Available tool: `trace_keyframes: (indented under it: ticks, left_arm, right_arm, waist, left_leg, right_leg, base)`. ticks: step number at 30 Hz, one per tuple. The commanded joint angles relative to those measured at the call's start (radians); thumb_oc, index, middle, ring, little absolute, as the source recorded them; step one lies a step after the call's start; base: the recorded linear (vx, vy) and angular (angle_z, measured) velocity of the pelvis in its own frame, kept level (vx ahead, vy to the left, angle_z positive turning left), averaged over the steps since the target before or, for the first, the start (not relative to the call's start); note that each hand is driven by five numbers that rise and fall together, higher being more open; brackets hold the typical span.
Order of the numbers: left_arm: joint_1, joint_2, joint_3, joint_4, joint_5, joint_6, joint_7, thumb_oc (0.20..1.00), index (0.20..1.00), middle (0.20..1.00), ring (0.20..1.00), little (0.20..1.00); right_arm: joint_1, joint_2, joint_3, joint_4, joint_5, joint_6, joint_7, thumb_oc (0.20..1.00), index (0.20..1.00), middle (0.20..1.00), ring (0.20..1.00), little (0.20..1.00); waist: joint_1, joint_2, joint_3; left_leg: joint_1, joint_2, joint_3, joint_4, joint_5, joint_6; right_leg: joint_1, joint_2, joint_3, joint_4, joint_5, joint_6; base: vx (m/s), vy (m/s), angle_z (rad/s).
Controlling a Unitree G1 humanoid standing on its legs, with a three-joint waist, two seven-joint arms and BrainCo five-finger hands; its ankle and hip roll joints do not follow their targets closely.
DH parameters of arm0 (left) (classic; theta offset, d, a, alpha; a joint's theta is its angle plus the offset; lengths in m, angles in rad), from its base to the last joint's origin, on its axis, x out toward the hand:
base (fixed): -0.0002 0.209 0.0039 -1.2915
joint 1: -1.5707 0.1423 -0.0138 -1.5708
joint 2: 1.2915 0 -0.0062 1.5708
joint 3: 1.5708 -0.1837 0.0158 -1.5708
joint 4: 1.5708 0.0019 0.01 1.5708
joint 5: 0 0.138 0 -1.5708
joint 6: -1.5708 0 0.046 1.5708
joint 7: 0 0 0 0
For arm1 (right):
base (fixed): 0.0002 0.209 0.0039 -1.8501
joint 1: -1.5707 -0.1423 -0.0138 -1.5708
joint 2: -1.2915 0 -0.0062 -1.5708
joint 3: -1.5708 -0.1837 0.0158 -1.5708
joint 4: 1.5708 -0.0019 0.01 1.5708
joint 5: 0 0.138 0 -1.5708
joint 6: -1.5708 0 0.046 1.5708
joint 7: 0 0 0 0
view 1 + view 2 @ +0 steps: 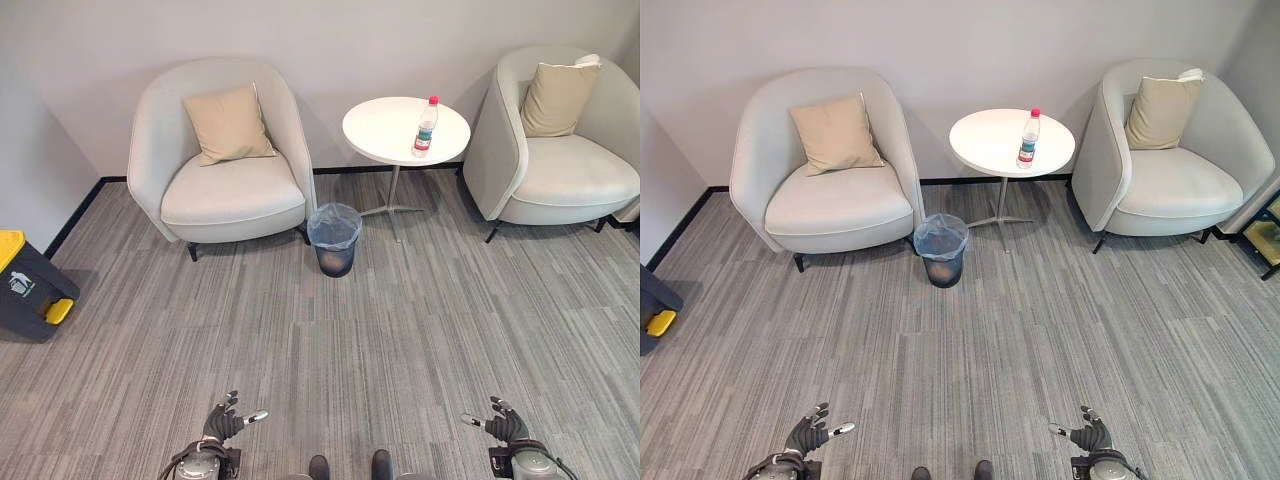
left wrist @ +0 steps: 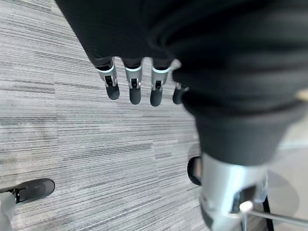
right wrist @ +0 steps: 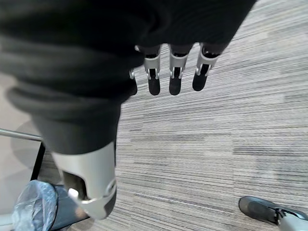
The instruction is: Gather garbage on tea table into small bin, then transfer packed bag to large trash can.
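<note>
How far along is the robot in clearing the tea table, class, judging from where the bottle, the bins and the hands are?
Nothing looks done yet. The bottle stands upright on the round table. Both hands hang open and hold nothing: left hand, right hand, high over the carpet, far from the table. Left to do: bottle into the small lined bin beside the table, then the bag to the large trash can by the left wall.

The carpet (image 1: pixel 420 320) was grey, streaked with fine lighter and darker stripes. Both armchairs (image 1: pixel 225 150) were pale cream, each with a tan cushion (image 1: pixel 228 124). The round tea table (image 1: pixel 390 128) was white; the bottle (image 1: pixel 426 126) on it was clear with a red cap. The small bin (image 1: pixel 334 240) was dark, lined with a bluish translucent bag. The large trash can (image 1: pixel 28 287) was dark grey with yellow parts.
</note>
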Motion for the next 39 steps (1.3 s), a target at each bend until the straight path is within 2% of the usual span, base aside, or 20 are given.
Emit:
trace_keyframes:
  ticks: [1, 14, 19, 20, 22, 24, 25, 27, 29, 31, 33, 34, 35, 36, 37, 38, 39]
  left_arm:
    - [-0.042, 0.014, 0.037, 0.023, -0.026, -0.02, 0.017, 1.0, 1.0, 1.0, 1.0, 1.0]
    - [-0.054, 0.02, 0.057, 0.023, -0.073, -0.02, 0.03, 1.0, 1.0, 1.0, 1.0, 1.0]
    - [-0.061, 0.034, 0.06, -0.005, -0.07, -0.021, 0.035, 1.0, 1.0, 1.0, 1.0, 1.0]
    - [-0.061, 0.036, 0.062, -0.013, -0.068, -0.02, 0.036, 1.0, 1.0, 1.0, 1.0, 1.0]
    - [-0.061, 0.036, 0.061, -0.019, -0.065, -0.021, 0.038, 1.0, 1.0, 1.0, 1.0, 1.0]
    - [-0.061, 0.034, 0.058, -0.019, -0.063, -0.023, 0.038, 1.0, 1.0, 1.0, 1.0, 1.0]
    - [-0.067, 0.03, 0.054, -0.012, -0.068, -0.022, 0.04, 1.0, 1.0, 1.0, 1.0, 1.0]
    - [-0.069, 0.027, 0.054, -0.003, -0.067, -0.022, 0.04, 1.0, 1.0, 1.0, 1.0, 1.0]
    - [-0.077, 0.02, 0.042, 0.004, -0.064, -0.026, 0.044, 1.0, 1.0, 1.0, 1.0, 1.0]
    - [-0.07, 0.01, 0.034, -0.009, -0.054, -0.027, 0.046, 1.0, 1.0, 1.0, 1.0, 1.0]
    - [-0.069, -0.004, 0.022, -0.006, -0.052, -0.026, 0.04, 1.0, 1.0, 1.0, 1.0, 1.0]
    - [-0.075, -0.006, 0.008, -0.022, -0.053, -0.023, 0.034, 1.0, 1.0, 1.0, 1.0, 1.0]
    - [-0.084, -0.008, -0.001, -0.035, -0.054, -0.021, 0.03, 1.0, 1.0, 1.0, 1.0, 1.0]
    - [-0.094, -0.014, -0.009, -0.027, -0.058, -0.021, 0.029, 1.0, 1.0, 1.0, 1.0, 1.0]
    - [-0.1, -0.015, -0.014, -0.023, -0.059, -0.019, 0.027, 1.0, 1.0, 1.0, 1.0, 1.0]
    - [-0.111, -0.017, -0.026, -0.012, -0.056, -0.018, 0.027, 1.0, 1.0, 1.0, 1.0, 1.0]
    - [-0.116, -0.015, -0.037, -0.009, -0.041, -0.014, 0.024, 1.0, 1.0, 1.0, 1.0, 1.0]
  right_arm:
    - [-0.052, 0.003, -0.01, 0.007, 0.027, -0.02, -0.017, 1.0, 1.0, 1.0, 1.0, 1.0]
    - [-0.088, 0.019, -0.03, 0.046, 0.065, 0.002, -0.036, 1.0, 1.0, 1.0, 1.0, 1.0]
    - [-0.102, 0.021, -0.032, 0.036, 0.071, 0.005, -0.042, 1.0, 1.0, 1.0, 1.0, 1.0]
    - [-0.106, 0.022, -0.027, 0.029, 0.071, 0.004, -0.041, 1.0, 1.0, 1.0, 1.0, 1.0]
    - [-0.111, 0.02, -0.019, 0.019, 0.065, 0.004, -0.04, 1.0, 1.0, 1.0, 1.0, 1.0]
    - [-0.118, 0.019, -0.012, 0.013, 0.06, 0.004, -0.039, 1.0, 1.0, 1.0, 1.0, 1.0]
    - [-0.127, 0.018, -0.004, 0.006, 0.055, 0.003, -0.042, 1.0, 1.0, 1.0, 1.0, 1.0]
    - [-0.129, 0.017, 0.002, -0.003, 0.048, 0.004, -0.042, 1.0, 1.0, 1.0, 1.0, 1.0]
    - [-0.116, 0.017, 0.008, -0.042, 0.033, 0.003, -0.044, 1.0, 1.0, 1.0, 1.0, 1.0]
    - [-0.096, 0.015, 0.006, -0.06, 0.031, -0.006, -0.047, 1.0, 1.0, 1.0, 1.0, 1.0]
    - [-0.09, 0.008, 0.003, -0.066, 0.033, -0.017, -0.051, 1.0, 1.0, 1.0, 1.0, 1.0]
    - [-0.083, 0.001, 0.0, -0.081, 0.047, -0.026, -0.048, 1.0, 1.0, 1.0, 1.0, 1.0]
    - [-0.083, -0.009, 0.0, -0.082, 0.052, -0.028, -0.05, 1.0, 1.0, 1.0, 1.0, 1.0]
    - [-0.089, -0.014, 0.006, -0.067, 0.054, -0.026, -0.052, 1.0, 1.0, 1.0, 1.0, 1.0]
    - [-0.094, -0.016, 0.007, -0.061, 0.058, -0.024, -0.053, 1.0, 1.0, 1.0, 1.0, 1.0]
    - [-0.102, -0.021, 0.009, -0.052, 0.065, -0.023, -0.054, 1.0, 1.0, 1.0, 1.0, 1.0]
    - [-0.102, -0.026, 0.014, -0.051, 0.064, -0.021, -0.052, 1.0, 1.0, 1.0, 1.0, 1.0]
  waist:
    - [-0.001, -0.035, -0.018]
    - [0.008, -0.041, 0.006]
    - [0.015, -0.042, 0.026]
    - [0.015, -0.036, 0.041]
    - [0.015, -0.035, 0.052]
    - [0.015, -0.035, 0.06]
    - [0.013, -0.033, 0.067]
    - [0.01, -0.029, 0.072]
    - [-0.003, -0.028, 0.073]
    - [-0.01, -0.026, 0.064]
    - [-0.02, -0.016, 0.041]
    - [-0.023, -0.006, 0.048]
    - [-0.027, -0.012, 0.057]
    - [-0.025, -0.013, 0.068]
    - [-0.023, -0.014, 0.074]
    - [-0.016, -0.021, 0.081]
    - [-0.004, -0.031, 0.085]
  left_leg:
    - [0.006, 0.02, -0.018, 0.028, -0.089, -0.052]
    - [-0.082, -0.009, -0.001, 0.136, -0.142, -0.024]
    - [-0.11, -0.025, -0.007, 0.164, -0.163, 0.002]
    - [-0.102, -0.022, -0.005, 0.167, -0.176, 0.011]
    - [-0.081, -0.022, 0.003, 0.164, -0.188, 0.015]
    - [-0.052, -0.026, 0.014, 0.156, -0.201, 0.016]
    - [-0.022, -0.025, 0.022, 0.145, -0.21, 0.013]
    - [0.0, -0.022, 0.026, 0.139, -0.216, 0.007]
    - [0.038, -0.013, 0.023, 0.133, -0.232, -0.012]
    - [0.062, -0.002, 0.012, 0.141, -0.251, -0.027]
    - [0.06, 0.035, 0.006, 0.174, -0.229, -0.065]
    - [0.022, 0.072, 0.007, 0.277, -0.173, -0.102]
    - [-0.035, 0.095, 0.014, 0.386, -0.128, -0.12]
    - [-0.073, 0.118, 0.03, 0.444, -0.089, -0.12]
    - [-0.091, 0.118, 0.034, 0.451, -0.091, -0.112]
    - [-0.142, 0.098, 0.045, 0.43, -0.118, -0.095]
    - [-0.216, 0.065, 0.057, 0.358, -0.15, -0.078]
  right_leg:
    - [0.046, -0.048, 0.002, 0.001, -0.101, 0.097]
    - [-0.019, -0.085, 0.025, 0.06, -0.101, 0.119]
    - [-0.106, -0.089, 0.044, 0.194, -0.118, 0.134]
    - [-0.157, -0.089, 0.032, 0.287, -0.121, 0.146]
    - [-0.201, -0.099, 0.008, 0.329, -0.109, 0.151]
    - [-0.221, -0.113, -0.031, 0.3, -0.089, 0.149]
    - [-0.246, -0.127, -0.085, 0.249, -0.059, 0.145]
    - [-0.253, -0.136, -0.137, 0.207, -0.042, 0.146]
    - [-0.272, -0.155, -0.197, 0.196, -0.034, 0.146]
    - [-0.25, -0.142, -0.182, 0.194, -0.042, 0.126]
    - [-0.227, -0.121, -0.191, 0.17, -0.05, 0.106]
    - [-0.187, -0.092, -0.188, 0.147, -0.071, 0.082]
    - [-0.16, -0.08, -0.187, 0.123, -0.089, 0.059]
    - [-0.126, -0.068, -0.187, 0.104, -0.11, 0.042]
    - [-0.115, -0.064, -0.182, 0.095, -0.117, 0.04]
    - [-0.095, -0.067, -0.174, 0.079, -0.127, 0.042]
    - [-0.067, -0.069, -0.166, 0.069, -0.143, 0.051]
  base:
    - [0.01, 0.007, -0.05]
    - [0.01, 0.073, -0.08]
    - [0.0, 0.092, -0.11]
    - [0.02, 0.098, -0.31]
    - [0.08, 0.05, -0.51]
    - [0.16, -0.037, -0.37]
    - [0.21, -0.084, -0.36]
    - [0.21, -0.095, -0.3]
    - [0.36, -0.223, -0.07]
    - [0.38, -0.272, 0.27]
    - [0.33, -0.356, 0.41]
    - [0.26, -0.427, 0.09]
    - [0.31, -0.483, 0.17]
    - [0.22, -0.332, 0.15]
    - [0.24, -0.228, -0.01]
    - [0.33, -0.138, -0.32]
    - [0.29, -0.106, -0.19]
